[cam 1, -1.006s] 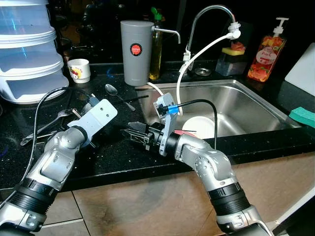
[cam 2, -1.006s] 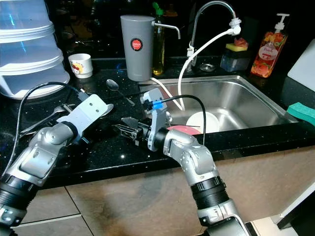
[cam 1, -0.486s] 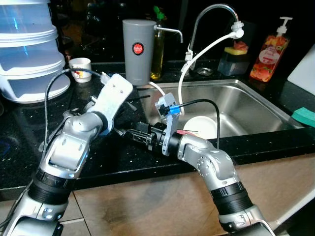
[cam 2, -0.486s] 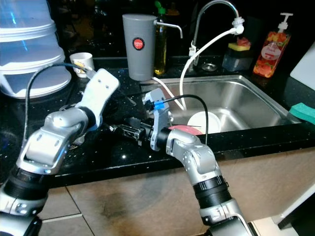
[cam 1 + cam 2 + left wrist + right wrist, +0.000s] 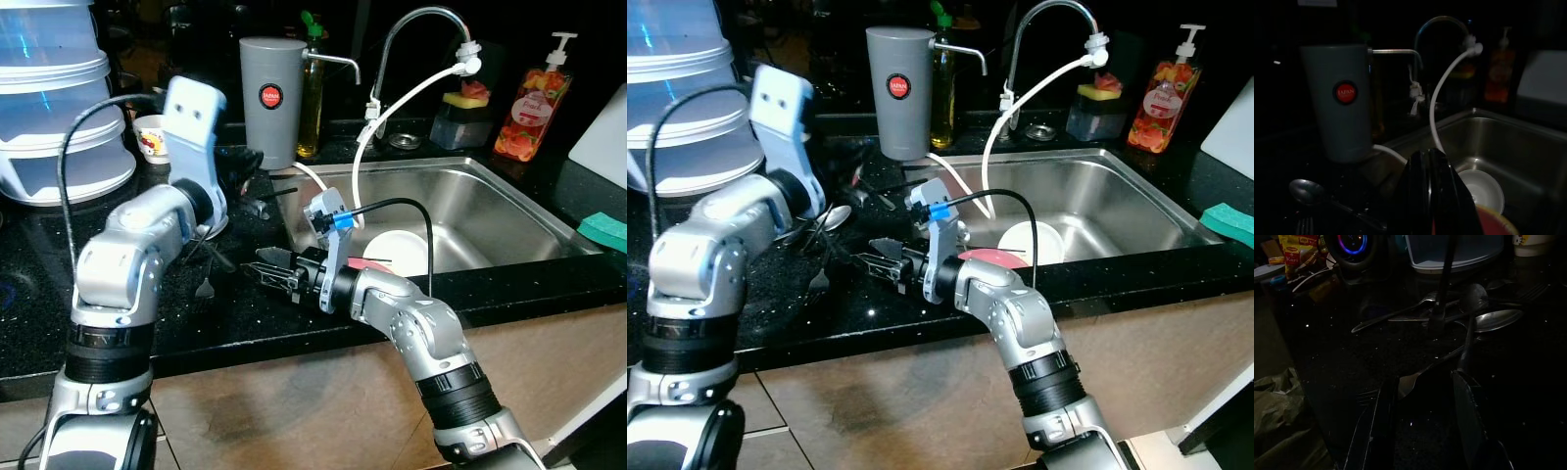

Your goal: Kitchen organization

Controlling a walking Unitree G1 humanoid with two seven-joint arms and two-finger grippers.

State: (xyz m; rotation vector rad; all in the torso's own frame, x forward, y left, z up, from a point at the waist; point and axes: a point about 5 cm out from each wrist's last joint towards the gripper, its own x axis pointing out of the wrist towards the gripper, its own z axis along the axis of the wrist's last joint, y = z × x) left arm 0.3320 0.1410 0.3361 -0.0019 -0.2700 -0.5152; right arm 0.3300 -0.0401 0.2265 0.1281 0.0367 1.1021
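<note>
Several pieces of cutlery lie on the black counter (image 5: 245,313) left of the sink: a spoon (image 5: 833,215) and a fork (image 5: 203,287) show among them. My left gripper (image 5: 1430,166) is raised above the counter in front of the grey canister (image 5: 271,98), its fingers pressed together. I cannot make out anything between them. My right gripper (image 5: 269,269) hovers low over the counter beside the sink and is open. In the right wrist view, a thin utensil handle (image 5: 1440,364) lies just past its fingertips (image 5: 1386,421), with spoons (image 5: 1493,318) beyond.
The steel sink (image 5: 490,196) holds a white bowl (image 5: 397,250) and a red plate (image 5: 370,264). A white hose (image 5: 392,108) hangs from the tap. Stacked white containers (image 5: 59,98), a small cup (image 5: 152,137), a soap bottle (image 5: 534,98) and a green sponge (image 5: 602,230) ring the counter.
My left arm has lifted off the counter and swung upright, with its wrist now high beside the cup. The right gripper has stayed almost in place.
</note>
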